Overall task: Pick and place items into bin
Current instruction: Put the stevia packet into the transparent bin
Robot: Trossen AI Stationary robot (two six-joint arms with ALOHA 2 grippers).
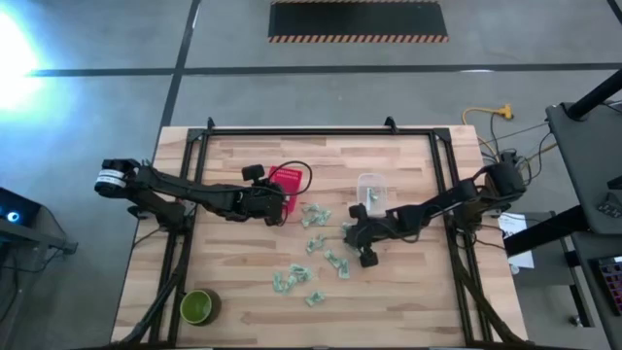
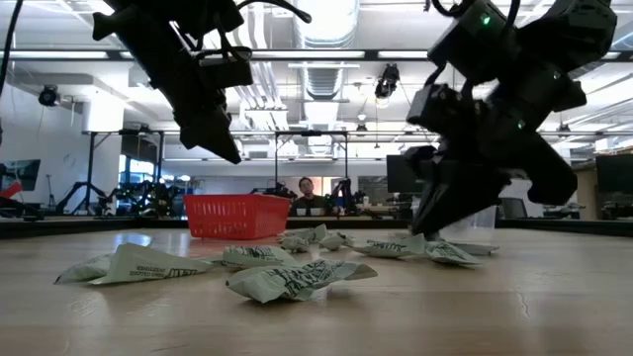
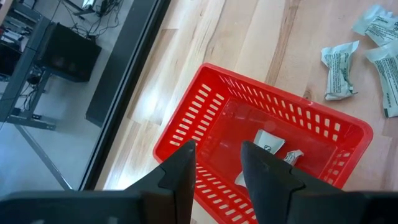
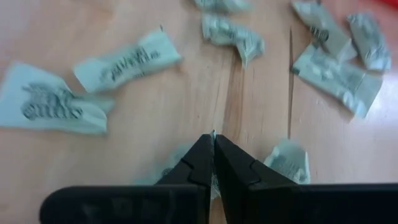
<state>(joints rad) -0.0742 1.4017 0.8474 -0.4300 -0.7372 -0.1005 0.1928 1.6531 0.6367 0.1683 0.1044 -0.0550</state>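
Overhead, two dark arms reach inward across a pale wooden desk [image 1: 408, 301]. The left gripper [image 3: 217, 163] hangs above the red basket [image 3: 205, 102], its fingers parted and holding nothing; the basket sits toward the desk's far edge, left of centre, and two or three packets [image 3: 268, 142] lie on its floor. The right gripper [image 4: 214, 149] is down at the desk near its middle, fingers pressed together, with a sliver of pale packet [image 4: 212, 133] showing at the tips; whether that packet is truly pinched cannot be told.

Loose packets are strewn from the basket's right side toward the near edge. In the right wrist view one packet [image 4: 127, 61] lies flat with its long axis slanting across the plank seam, another [image 4: 53, 107] lies beside it, and a crumpled one [image 4: 288, 160] sits just beside the closed fingertips. A clear plastic container [image 1: 371, 191] stands near the far edge, right of centre, and a round green bowl [image 1: 198, 307] sits at the near left corner. From table height, a person [image 2: 306, 188] shows in the room beyond.
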